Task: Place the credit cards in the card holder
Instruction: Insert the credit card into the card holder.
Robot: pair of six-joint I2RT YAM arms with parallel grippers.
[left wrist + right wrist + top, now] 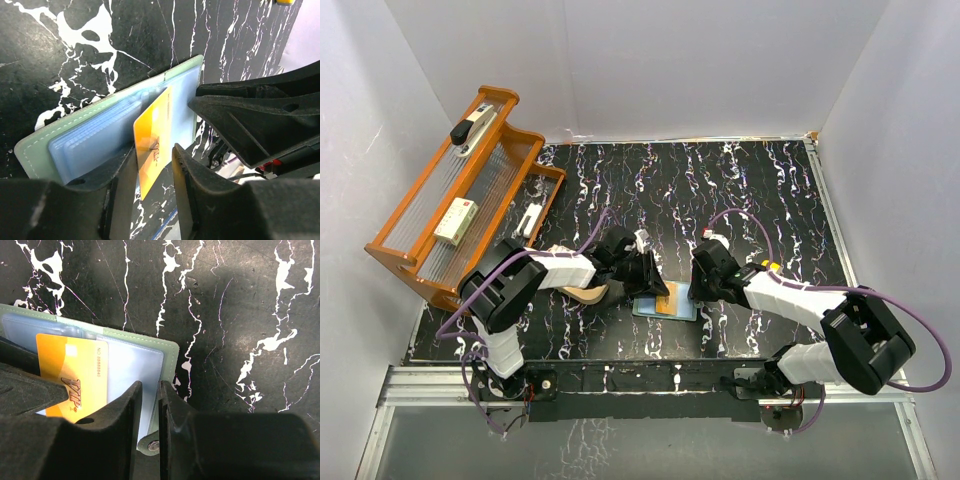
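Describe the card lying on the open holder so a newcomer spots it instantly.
Front centre of the black marbled table lies an open green card holder with pale-blue pockets. The card rests on those pockets: the only orange thing on it, printed VIP.

Card (152, 145) on the card holder (95, 142), perhaps partly slotted, between left gripper (154, 157) and right gripper (150, 390)

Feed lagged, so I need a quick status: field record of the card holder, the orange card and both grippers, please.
holder: green folding card holder with pale blue slots, open flat on black marbled table
card: orange plastic card, tilted up over the slots, not fully inserted
left gripper: card between its fingers, grip unclear
right gripper: slightly open at the holder's edge
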